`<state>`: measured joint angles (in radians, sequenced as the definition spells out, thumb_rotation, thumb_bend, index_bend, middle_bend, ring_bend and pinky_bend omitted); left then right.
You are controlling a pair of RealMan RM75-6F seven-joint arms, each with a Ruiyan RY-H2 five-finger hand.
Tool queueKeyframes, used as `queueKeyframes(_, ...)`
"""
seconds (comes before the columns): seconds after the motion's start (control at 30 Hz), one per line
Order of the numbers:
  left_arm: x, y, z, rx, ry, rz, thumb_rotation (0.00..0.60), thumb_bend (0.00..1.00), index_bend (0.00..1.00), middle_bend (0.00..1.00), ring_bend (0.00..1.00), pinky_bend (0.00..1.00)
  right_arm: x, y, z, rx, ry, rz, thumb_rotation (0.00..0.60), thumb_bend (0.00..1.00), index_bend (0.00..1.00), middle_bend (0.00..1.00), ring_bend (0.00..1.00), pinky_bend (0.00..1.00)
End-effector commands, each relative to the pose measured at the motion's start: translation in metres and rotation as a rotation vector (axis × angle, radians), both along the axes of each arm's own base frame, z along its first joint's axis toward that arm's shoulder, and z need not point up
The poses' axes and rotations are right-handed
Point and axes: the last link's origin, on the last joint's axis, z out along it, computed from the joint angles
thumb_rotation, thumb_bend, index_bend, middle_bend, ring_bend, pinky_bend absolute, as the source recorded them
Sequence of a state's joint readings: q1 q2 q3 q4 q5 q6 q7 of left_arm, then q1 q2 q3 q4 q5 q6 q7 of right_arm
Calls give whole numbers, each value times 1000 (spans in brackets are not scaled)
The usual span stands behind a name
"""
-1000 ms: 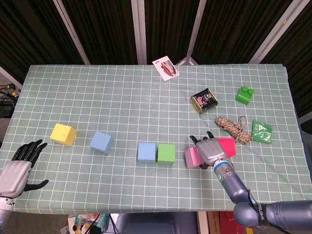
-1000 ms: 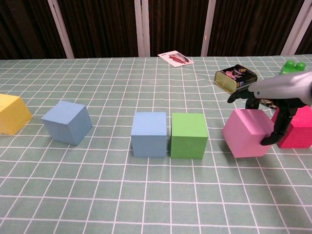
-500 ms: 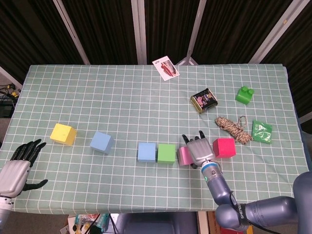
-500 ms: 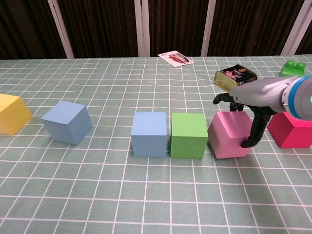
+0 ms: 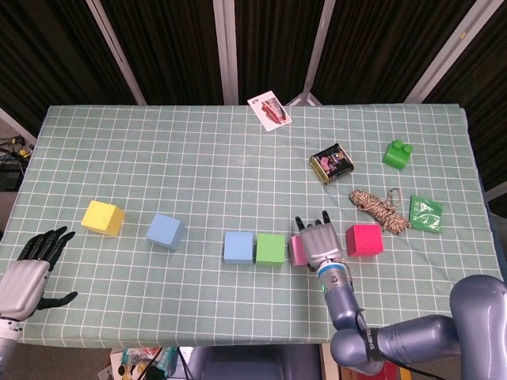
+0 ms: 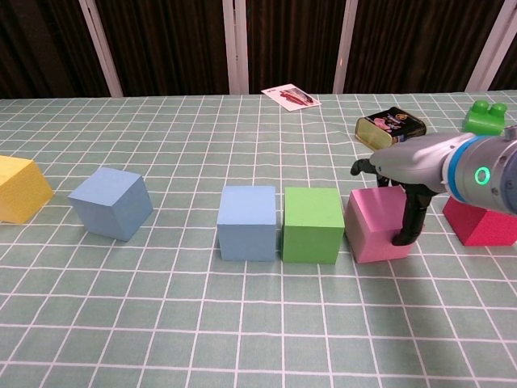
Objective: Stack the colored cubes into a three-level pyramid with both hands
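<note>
While your right hand point(image 6: 401, 179) wraps its fingers over the top and right face of the pink cube point(image 6: 374, 225), that cube sits flat on the table point(image 5: 198, 158) just beside the green cube point(image 6: 313, 224), a narrow gap between them. The green cube in turn stands next to a blue cube point(image 6: 247, 222), the three forming a row. A second blue cube point(image 6: 111, 202) lies well apart to the left, turned at an angle, and the yellow cube point(image 6: 20, 188) sits beyond it near the edge. The red cube point(image 6: 483, 221) rests just right of your right hand. Your left hand point(image 5: 29, 269) hangs off the table's near-left corner, fingers spread and holding nothing.
</note>
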<state>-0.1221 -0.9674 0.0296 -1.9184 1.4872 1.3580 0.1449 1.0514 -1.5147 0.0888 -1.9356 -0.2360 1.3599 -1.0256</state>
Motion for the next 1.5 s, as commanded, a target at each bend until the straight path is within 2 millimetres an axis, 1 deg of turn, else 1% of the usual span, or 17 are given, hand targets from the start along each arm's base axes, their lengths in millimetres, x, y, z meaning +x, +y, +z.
queueKeyframes(0.03, 0, 0, 0, 0, 0, 0, 600, 87, 0, 0, 0, 0, 2, -1, -2, -3, 3, 0, 600, 251, 0, 518, 235, 0)
queueKeyframes(0.3, -1, 0, 0, 0, 0, 3, 600, 87, 0, 0, 0, 0, 3, -1, -6, 3, 11, -2, 600, 251, 0, 503, 224, 0)
queueKeyframes(0.87, 0, -1, 0, -3, -2, -1, 600, 87, 0, 0, 0, 0, 9, 1, -4, 4, -6, -7, 600, 251, 0, 493, 223, 0)
queueKeyframes(1.13, 0, -1, 0, -4, -3, -2, 600, 87, 0, 0, 0, 0, 9, -2, -3, -35, 12, -18, 600, 252, 0, 531, 272, 0)
queueKeyframes(1.5, 1, -1, -1, -4, -4, -3, 600, 87, 0, 0, 0, 0, 11, -3, -1, -44, 45, -71, 600, 251, 0, 565, 290, 0)
